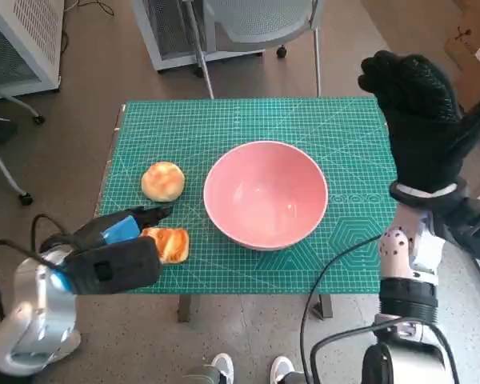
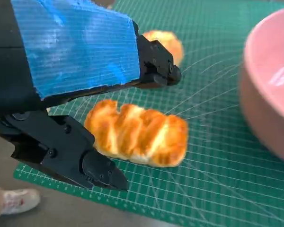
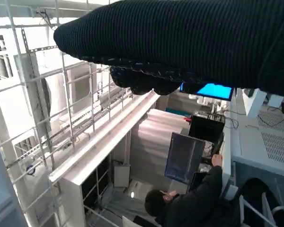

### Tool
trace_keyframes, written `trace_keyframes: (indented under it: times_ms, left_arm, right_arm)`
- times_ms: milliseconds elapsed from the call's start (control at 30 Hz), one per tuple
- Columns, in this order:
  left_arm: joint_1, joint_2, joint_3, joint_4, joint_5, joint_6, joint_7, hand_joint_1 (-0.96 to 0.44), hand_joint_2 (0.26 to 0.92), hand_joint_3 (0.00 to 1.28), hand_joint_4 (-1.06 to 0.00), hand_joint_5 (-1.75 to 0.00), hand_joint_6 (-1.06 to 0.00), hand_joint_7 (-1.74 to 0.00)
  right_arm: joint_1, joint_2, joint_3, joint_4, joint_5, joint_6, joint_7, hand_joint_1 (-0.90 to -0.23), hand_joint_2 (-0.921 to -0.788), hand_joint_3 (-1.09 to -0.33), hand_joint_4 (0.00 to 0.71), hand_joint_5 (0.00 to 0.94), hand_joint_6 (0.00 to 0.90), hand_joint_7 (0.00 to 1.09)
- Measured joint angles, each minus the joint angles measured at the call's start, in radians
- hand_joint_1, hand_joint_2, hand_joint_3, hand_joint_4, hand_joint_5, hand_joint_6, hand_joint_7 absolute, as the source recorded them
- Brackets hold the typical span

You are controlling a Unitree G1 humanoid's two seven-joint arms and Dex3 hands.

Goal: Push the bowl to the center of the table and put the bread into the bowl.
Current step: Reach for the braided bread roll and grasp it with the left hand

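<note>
The left hand [image 2: 109, 127], fingers wide apart, sits around the long bread [image 2: 137, 135] at lower left, with the bowl [image 1: 266, 194] to its right.

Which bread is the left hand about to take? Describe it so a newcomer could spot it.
Start at the big pink bowl on the green cutting mat. Toward the robot's left lie two breads; take the one by the mat's near edge, between the left hand's fingers. It is the oblong, ridged golden pastry, not the round smooth bun.
</note>
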Motion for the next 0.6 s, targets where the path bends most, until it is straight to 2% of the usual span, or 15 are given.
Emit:
trace_keyframes:
  times_ms: [200,433,500,600]
  left_arm:
    - [-0.034,-0.05,-0.044,0.119,0.054,-0.031,0.033,-0.07,0.77,0.02,-0.22,-0.01,-0.38,-0.02]
    - [-0.071,-0.107,-0.082,0.252,0.111,-0.074,0.072,-0.08,0.806,0.02,-0.32,-0.03,-0.46,-0.03]
    - [-0.086,-0.117,-0.09,0.281,0.126,-0.093,0.087,-0.09,0.829,0.03,-0.38,-0.03,-0.51,-0.04]
    - [-0.102,-0.13,-0.096,0.325,0.155,-0.125,0.118,-0.07,0.865,0.02,-0.54,-0.06,-0.64,-0.06]
  right_arm:
    - [0.004,0.001,0.0,-0.005,0.0,0.001,0.0,-0.659,-0.921,-0.717,0.293,0.002,0.377,0.01]
    - [0.012,0.003,0.001,-0.015,0.0,0.001,0.0,-0.65,-0.921,-0.731,0.295,0.002,0.378,0.01]
    - [0.014,0.003,0.001,-0.018,0.0,0.001,0.0,-0.646,-0.921,-0.74,0.295,0.002,0.378,0.01]
    - [0.018,0.005,0.004,-0.024,-0.001,0.001,-0.001,-0.643,-0.921,-0.749,0.295,0.001,0.378,0.01]
